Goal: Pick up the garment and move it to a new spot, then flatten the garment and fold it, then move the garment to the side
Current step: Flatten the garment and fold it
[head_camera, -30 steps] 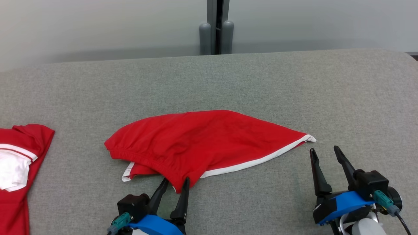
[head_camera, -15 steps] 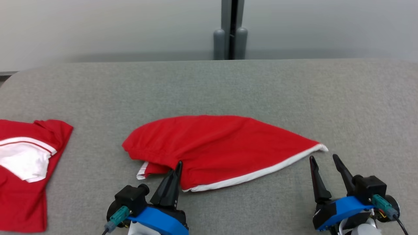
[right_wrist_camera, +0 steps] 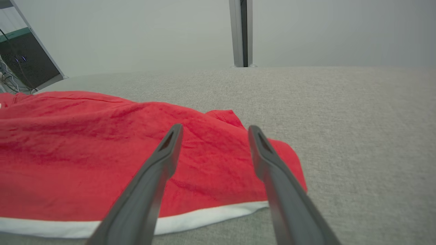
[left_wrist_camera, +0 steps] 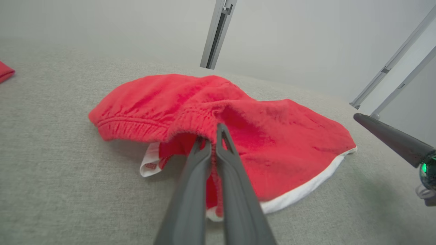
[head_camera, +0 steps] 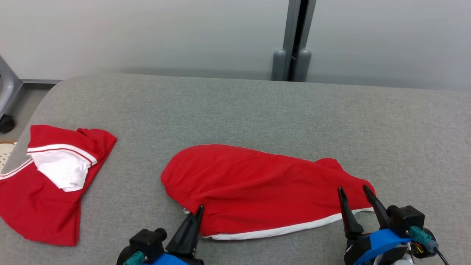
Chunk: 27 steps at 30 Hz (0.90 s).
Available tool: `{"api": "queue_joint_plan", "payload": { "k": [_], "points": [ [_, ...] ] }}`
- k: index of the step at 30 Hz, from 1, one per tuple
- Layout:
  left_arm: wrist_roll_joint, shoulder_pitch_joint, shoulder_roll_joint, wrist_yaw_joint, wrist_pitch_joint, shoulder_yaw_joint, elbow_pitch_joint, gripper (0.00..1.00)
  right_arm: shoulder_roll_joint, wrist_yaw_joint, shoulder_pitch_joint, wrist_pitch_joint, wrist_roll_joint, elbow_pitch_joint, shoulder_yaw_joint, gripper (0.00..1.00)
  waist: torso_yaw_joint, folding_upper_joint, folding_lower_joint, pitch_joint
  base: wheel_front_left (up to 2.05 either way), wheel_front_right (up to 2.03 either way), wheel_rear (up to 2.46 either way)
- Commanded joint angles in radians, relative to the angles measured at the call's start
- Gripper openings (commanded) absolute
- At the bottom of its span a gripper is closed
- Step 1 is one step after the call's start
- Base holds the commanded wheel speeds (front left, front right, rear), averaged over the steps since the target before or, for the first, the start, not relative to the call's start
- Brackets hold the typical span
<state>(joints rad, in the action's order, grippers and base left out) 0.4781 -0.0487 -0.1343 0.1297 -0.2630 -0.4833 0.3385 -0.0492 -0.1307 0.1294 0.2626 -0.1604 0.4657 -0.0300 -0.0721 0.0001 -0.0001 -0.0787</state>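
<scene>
My left pincer [left_wrist_camera: 212,137] is clenched on the elastic waistband [left_wrist_camera: 136,124] of the red shorts [head_camera: 257,184]; my right pincer [head_camera: 353,190] stands released, fingers spread, over their opposite end on the grey table [head_camera: 220,106].

Right pincer [right_wrist_camera: 213,131] spread wide over red garment [right_wrist_camera: 85,153], white hem near; grey surface [right_wrist_camera: 357,119] beyond.

Two red garments with white trim were counted, the middle garment [head_camera: 257,184] and the left-hand garment [head_camera: 40,206], two grippers, left gripper [head_camera: 199,209] and right gripper [head_camera: 353,188], one grey cushioned surface [head_camera: 235,110], one caster wheel [head_camera: 6,123].
</scene>
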Motion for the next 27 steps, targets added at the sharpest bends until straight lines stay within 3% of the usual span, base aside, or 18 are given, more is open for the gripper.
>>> {"api": "queue_joint_plan", "payload": {
  "k": [1, 12, 13, 14, 15, 27],
  "points": [
    [-0.003, -0.028, -0.010, 0.002, -0.003, 0.029, 0.022, 0.00, -0.003, 0.000, 0.010, 0.003, 0.000, -0.009, -0.008, 1.00, 0.017, -0.0001, 0.0001, -0.011, 0.00, 0.00, 0.00],
    [-0.057, -0.115, -0.006, 0.002, -0.003, 0.169, 0.234, 0.00, -0.002, 0.000, 0.012, 0.003, 0.027, -0.038, 0.001, 1.00, 0.098, -0.0001, 0.0001, -0.046, 0.00, 0.00, 0.00],
    [-0.063, -0.121, -0.005, 0.002, -0.003, 0.178, 0.249, 0.10, -0.003, 0.000, 0.009, 0.003, 0.028, -0.044, 0.003, 1.00, 0.100, -0.0001, 0.0001, -0.045, 0.00, 0.00, 0.00],
    [-0.074, -0.127, -0.003, 0.002, -0.003, 0.195, 0.258, 0.45, -0.002, 0.000, 0.006, 0.003, 0.026, -0.051, 0.003, 1.00, 0.103, -0.0001, 0.0001, -0.043, 0.00, 0.00, 0.00],
    [-0.083, -0.128, 0.001, -0.002, -0.003, 0.212, 0.263, 1.00, -0.002, 0.000, 0.001, 0.003, 0.025, -0.057, 0.000, 1.00, 0.104, -0.0001, 0.0001, -0.039, 0.00, 0.00, 0.00],
    [-0.211, 0.008, 0.055, -0.023, -0.003, 0.398, 0.132, 1.00, -0.003, 0.000, -0.063, 0.003, 0.010, -0.125, -0.008, 1.00, 0.093, -0.0001, 0.0001, 0.035, 0.00, 0.00, 0.00]
  ]
}}
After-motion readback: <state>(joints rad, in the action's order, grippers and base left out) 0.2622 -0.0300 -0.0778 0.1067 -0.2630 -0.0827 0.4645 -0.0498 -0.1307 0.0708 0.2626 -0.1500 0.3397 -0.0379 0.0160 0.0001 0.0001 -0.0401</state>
